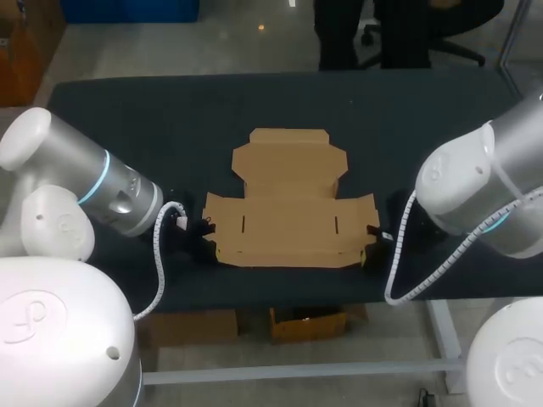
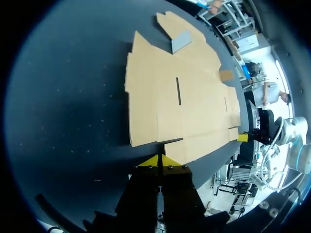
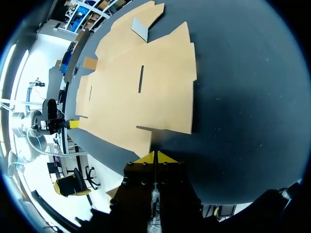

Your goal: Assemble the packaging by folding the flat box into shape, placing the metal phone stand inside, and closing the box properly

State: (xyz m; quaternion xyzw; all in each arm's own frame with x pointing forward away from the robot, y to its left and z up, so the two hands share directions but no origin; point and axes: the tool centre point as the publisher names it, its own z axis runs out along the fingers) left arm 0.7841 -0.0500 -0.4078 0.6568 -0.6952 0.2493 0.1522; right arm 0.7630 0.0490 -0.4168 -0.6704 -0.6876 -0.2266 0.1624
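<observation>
Beside box (image 2: 180, 97), wrist-only: L claw (image 2: 159, 160) closed

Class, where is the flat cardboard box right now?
In the head view, the flat box lies on the table near its front edge, between the left arm and right arm.

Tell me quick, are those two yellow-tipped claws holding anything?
Left gripper: closed, tips at the flat brown cardboard box's edge; a grip cannot be told.
Right gripper: closed, likewise.
</observation>
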